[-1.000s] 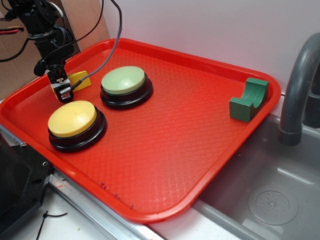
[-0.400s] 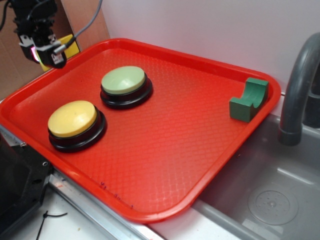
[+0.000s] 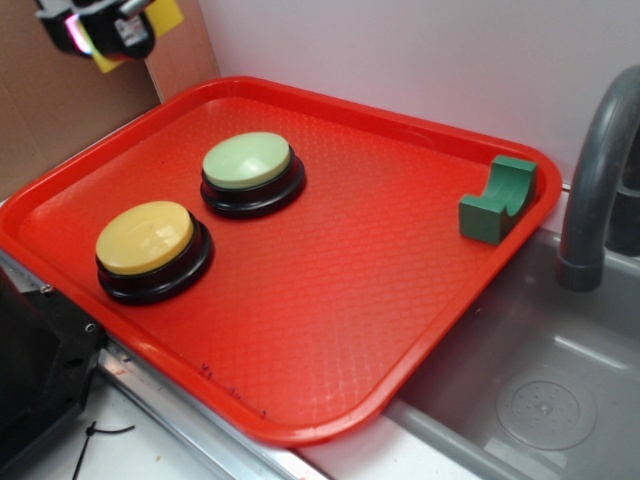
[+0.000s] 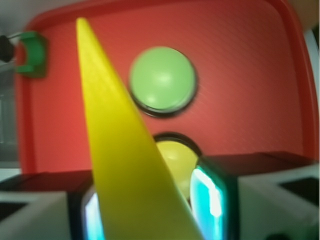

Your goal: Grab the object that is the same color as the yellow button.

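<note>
The yellow wedge-shaped object [image 4: 117,145] hangs high above the tray, with my gripper [image 3: 110,30] shut on it at the top left corner of the exterior view; part of the yellow block [image 3: 165,15] shows beside the fingers. In the wrist view the wedge fills the middle between my two fingers [image 4: 212,200], its thin tip pointing up the frame. The yellow button [image 3: 146,240] sits at the tray's front left, and it [image 4: 176,156] also shows below the wedge in the wrist view.
A pale green button [image 3: 248,165] stands behind the yellow one on the red tray [image 3: 330,290]. A dark green notched block [image 3: 497,200] sits at the tray's right rim. A grey faucet [image 3: 595,170] and sink [image 3: 540,400] lie to the right. Brown cardboard [image 3: 50,110] stands at the left.
My gripper has risen from the tray's back left up to the top left corner of the view, carrying the yellow wedge off the tray with it.
</note>
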Tool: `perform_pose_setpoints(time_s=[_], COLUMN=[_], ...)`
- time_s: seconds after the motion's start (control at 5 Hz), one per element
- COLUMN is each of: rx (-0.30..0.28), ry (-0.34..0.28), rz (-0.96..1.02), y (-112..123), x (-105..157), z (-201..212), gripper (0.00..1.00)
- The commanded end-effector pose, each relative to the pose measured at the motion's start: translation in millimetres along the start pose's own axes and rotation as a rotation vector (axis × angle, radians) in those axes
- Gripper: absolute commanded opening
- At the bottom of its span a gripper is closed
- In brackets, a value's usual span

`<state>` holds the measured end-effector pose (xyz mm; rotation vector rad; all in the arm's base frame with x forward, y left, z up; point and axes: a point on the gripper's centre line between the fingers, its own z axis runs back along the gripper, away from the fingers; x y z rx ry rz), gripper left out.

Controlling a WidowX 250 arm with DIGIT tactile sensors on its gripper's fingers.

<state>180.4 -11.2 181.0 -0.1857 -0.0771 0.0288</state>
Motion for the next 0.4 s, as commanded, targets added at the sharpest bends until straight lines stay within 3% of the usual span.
perform_pose_setpoints(time_s=[0.0,0.2], rx=[0.088,0.038], ry=[-0.030,0.050], rz=[-0.006,-0.091], y=[-22,-17], x=[14,19], z=[10,-1], gripper=[0.00,0.00])
